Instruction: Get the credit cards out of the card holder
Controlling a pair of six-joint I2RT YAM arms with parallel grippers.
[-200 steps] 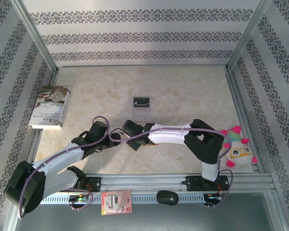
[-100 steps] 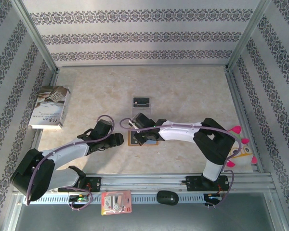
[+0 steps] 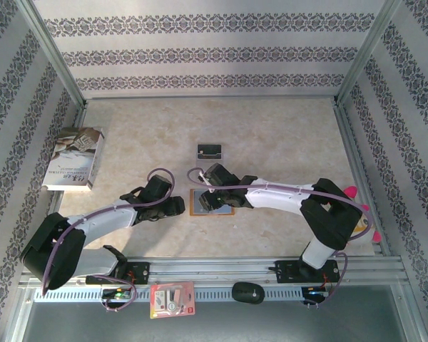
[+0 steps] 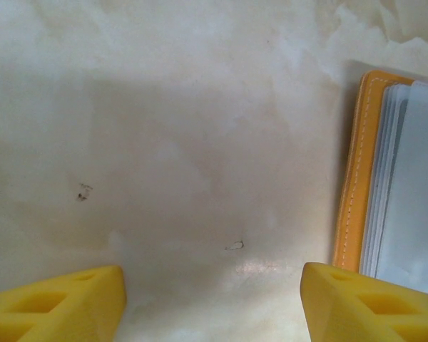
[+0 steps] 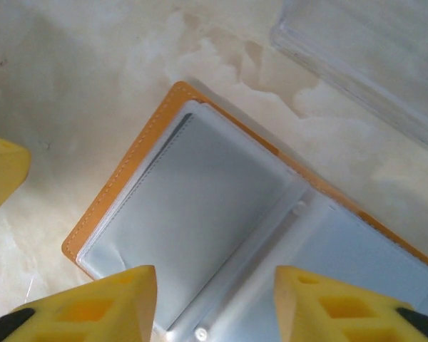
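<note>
The card holder [image 3: 224,207] lies spread open and flat on the table, orange-tan at the rim with grey-blue pockets facing up [image 5: 214,192]. No card face shows clearly in those pockets. My right gripper [image 5: 214,306] hovers just over the open holder, jaws open with nothing between them; from above it [image 3: 205,199] is over the holder's left half. My left gripper [image 4: 214,306] is open over bare table, the holder's left edge [image 4: 357,178] just beside its right finger. One black credit card [image 3: 210,150] sits on a clear plastic stand farther back.
The clear stand [image 5: 364,64] is just beyond the holder. A book [image 3: 75,158] lies at the far left. A plush toy [image 3: 362,214] sits at the right behind my right arm. A red-and-white packet [image 3: 172,299] and a black mouse [image 3: 248,292] rest on the front rail.
My right gripper has gone from shut to open and shifted back over the holder, which now lies flat and open. My left gripper has barely moved and is beside the holder's edge.
</note>
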